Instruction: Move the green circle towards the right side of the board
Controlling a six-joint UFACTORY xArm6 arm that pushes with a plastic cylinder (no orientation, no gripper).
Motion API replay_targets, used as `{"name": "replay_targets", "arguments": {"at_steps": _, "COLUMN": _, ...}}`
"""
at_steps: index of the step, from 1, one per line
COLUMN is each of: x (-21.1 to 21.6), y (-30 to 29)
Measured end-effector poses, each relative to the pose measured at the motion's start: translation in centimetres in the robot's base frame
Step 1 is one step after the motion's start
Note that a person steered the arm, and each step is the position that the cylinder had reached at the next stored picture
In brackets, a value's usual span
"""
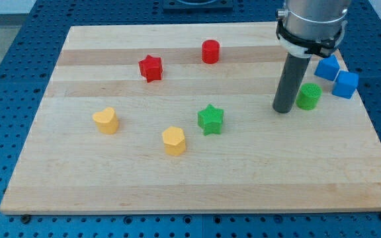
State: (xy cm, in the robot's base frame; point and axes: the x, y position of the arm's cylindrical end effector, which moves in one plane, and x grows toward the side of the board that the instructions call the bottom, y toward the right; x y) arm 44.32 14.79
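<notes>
upright dark rod from the view's top right, my tip (282,110) on the board

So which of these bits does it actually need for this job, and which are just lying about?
In the job:
green circle
my tip, just at the circle's left
board

Lying about:
green star
red star
red cylinder
two yellow blocks
two blue blocks

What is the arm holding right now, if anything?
Nothing is held. My tip rests on the board just left of the green circle.
</notes>
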Motion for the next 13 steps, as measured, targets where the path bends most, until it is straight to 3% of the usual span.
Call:
{"name": "replay_targets", "arguments": {"at_steps": 3, "x": -3.7, "y": 0.0}}
{"name": "replay_targets", "arguments": {"at_steps": 8, "x": -1.9, "y": 1.1}}
{"name": "replay_targets", "arguments": {"at_steps": 13, "x": -1.9, "y": 6.2}}
